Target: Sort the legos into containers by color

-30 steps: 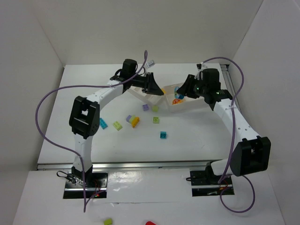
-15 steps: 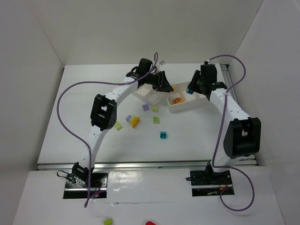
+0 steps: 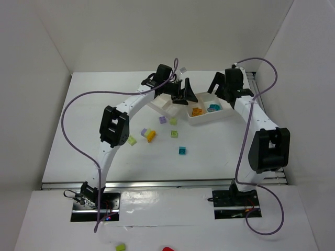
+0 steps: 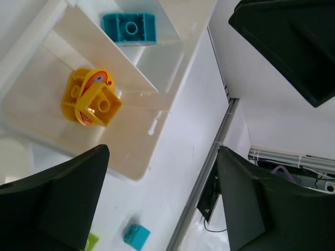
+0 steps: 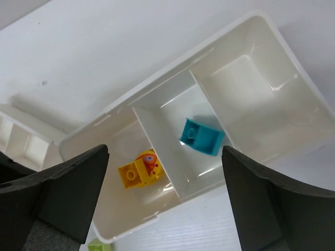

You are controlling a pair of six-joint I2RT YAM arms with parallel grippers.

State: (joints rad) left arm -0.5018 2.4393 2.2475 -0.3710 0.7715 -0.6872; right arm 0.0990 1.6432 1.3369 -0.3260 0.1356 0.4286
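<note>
Loose legos: eight show on the table (image 3: pixel 104 157), all on the base side of the trays. A purple brick (image 3: pixel 163 120) and a lime brick (image 3: pixel 173 121) sit just beside the tray walls. A slanted yellow brick (image 3: pixel 151 135) and a cyan brick (image 3: pixel 182 150) lie further toward the bases.
Direction from jaws: both grippers hang over the trays, so every loose brick lies back toward the bases and mostly left of centre.
Nearer arm: left, by my judgement.
Left gripper (image 4: pixel 163 154): jaws wide, holding nothing, over the end of the right tray (image 3: pixel 209 121).
Right gripper (image 5: pixel 165 151): jaws wide, holding nothing, above the same tray.
Right tray contents: sorted yellow (image 5: pixel 138 170) in the end compartment next to the left tray, sorted cyan (image 5: pixel 201 137) in the middle, nothing in the far end.
Left tray (image 3: pixel 168 108): no brick in the compartments that show; part is hidden by the left gripper.
</note>
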